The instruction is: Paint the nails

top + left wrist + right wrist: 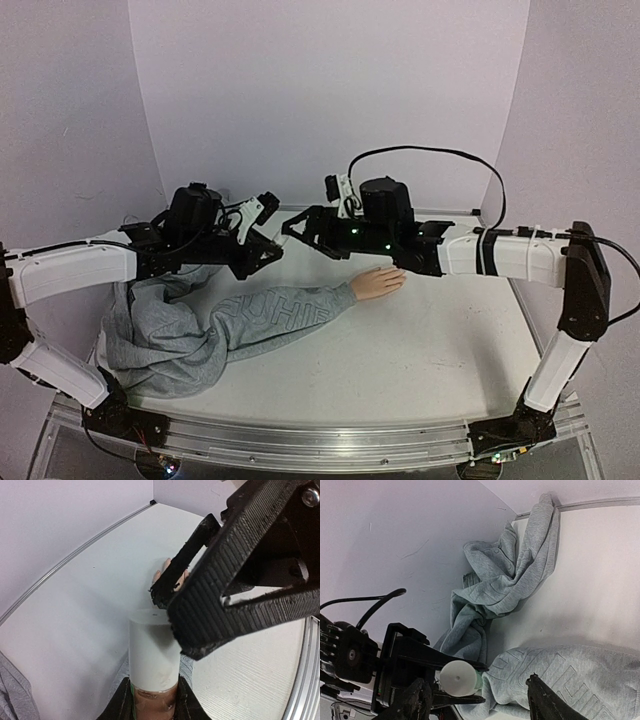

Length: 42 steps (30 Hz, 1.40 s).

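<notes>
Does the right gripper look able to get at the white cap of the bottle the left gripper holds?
Probably yes. The right gripper is open, facing the cap end-on, with nothing between them; the left gripper clamps the bottle lower down.

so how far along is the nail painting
Barely started. Done: the left gripper is shut on the polish bottle. In hand: the open right gripper faces the white cap, which is on the bottle, and has not closed on it. Left: uncapping, then painting the nails of the mannequin hand; no colour shows there, though they are tiny here.
</notes>
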Each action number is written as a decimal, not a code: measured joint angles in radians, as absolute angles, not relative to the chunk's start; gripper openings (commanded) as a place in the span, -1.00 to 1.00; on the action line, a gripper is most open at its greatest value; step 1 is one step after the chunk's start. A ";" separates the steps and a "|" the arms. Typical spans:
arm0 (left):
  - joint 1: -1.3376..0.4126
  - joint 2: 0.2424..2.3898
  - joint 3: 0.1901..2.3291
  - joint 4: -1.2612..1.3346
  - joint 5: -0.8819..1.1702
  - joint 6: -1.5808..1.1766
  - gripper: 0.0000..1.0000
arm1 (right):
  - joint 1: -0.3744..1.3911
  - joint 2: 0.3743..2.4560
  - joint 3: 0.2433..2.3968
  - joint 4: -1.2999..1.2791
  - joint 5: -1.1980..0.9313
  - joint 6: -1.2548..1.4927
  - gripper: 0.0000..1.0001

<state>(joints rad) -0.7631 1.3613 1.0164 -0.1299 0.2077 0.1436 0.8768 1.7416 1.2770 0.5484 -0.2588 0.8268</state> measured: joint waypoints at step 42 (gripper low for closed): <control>-0.749 1.328 1.000 -0.121 0.886 0.120 -1.00 | 0.856 1.658 1.185 0.671 -0.893 0.193 0.25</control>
